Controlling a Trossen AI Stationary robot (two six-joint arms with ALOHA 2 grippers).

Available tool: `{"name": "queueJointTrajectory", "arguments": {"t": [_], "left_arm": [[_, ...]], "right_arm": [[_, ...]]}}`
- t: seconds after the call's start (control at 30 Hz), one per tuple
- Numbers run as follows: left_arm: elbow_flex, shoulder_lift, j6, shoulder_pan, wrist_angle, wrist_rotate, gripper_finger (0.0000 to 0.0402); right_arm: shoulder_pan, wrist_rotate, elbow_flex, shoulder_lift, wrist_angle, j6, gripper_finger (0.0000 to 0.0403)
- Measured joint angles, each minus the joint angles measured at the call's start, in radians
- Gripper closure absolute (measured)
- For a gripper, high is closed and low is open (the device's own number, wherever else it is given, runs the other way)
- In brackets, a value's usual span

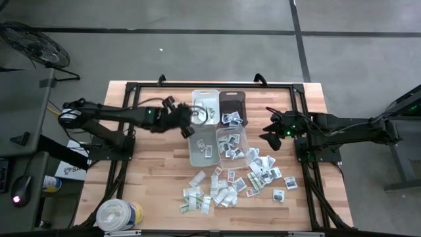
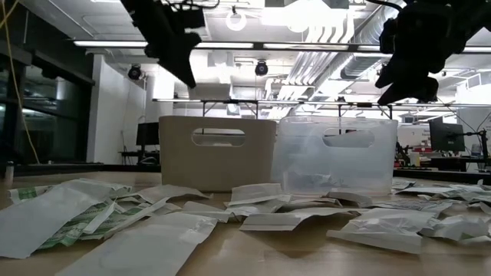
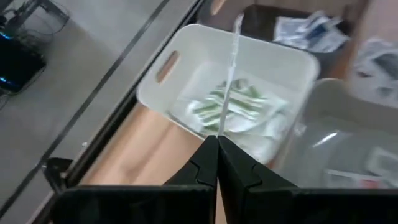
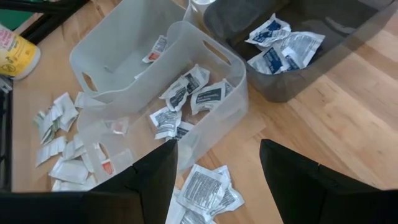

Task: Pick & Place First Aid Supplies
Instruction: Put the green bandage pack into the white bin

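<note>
Pinching a thin flat packet (image 3: 231, 74) edge-on between fingers pressed fully together, the left gripper (image 1: 186, 119) hangs above the white bin (image 1: 205, 108), a smooth opaque plastic tub with rounded corners and a slot handle that already holds white packets with green print (image 3: 239, 106). At three o'clock from that bin sits a dark translucent bin (image 1: 233, 108) with dark-printed packets inside, and at six o'clock from the pair stand two clear bins (image 1: 217, 145), one nearly bare, the other scattered with small paper packets. The right gripper (image 1: 271, 131) hovers at three o'clock of the clear bins, its two dark fingers spread wide with nothing between them. Most of the loose first aid supplies (image 1: 230, 187), flat, crinkled paper rectangles, lie strewn over the wooden table (image 1: 151, 178) at six o'clock from both grippers, well below them.
</note>
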Motion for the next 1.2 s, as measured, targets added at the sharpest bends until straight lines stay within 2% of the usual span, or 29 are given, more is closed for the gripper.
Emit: {"name": "queueJointTrajectory", "arguments": {"t": [0.17,0.3,0.57,0.8,0.97,1.2], "left_arm": [[0.001,0.028,0.133,0.119,0.062,0.068,0.0401],[0.003,0.083,0.216,0.200,0.161,0.183,0.0401],[0.001,0.207,0.226,0.329,0.285,0.422,0.0401],[0.001,0.250,0.226,0.352,0.290,0.452,0.0401],[0.001,0.250,0.229,0.350,0.292,0.428,0.0399],[0.001,0.250,0.251,0.349,0.292,0.455,0.0373]], "right_arm": [[0.000,0.038,0.000,0.000,0.000,-0.001,0.0181],[0.000,0.044,0.000,0.000,0.000,-0.002,0.0181],[0.000,0.044,0.000,0.000,0.000,-0.001,0.0181],[0.000,0.044,0.000,0.000,0.000,-0.001,0.0181],[0.000,0.044,0.000,0.000,0.000,-0.003,0.0181],[0.000,0.044,0.000,0.000,-0.001,-0.010,0.0181]]}}
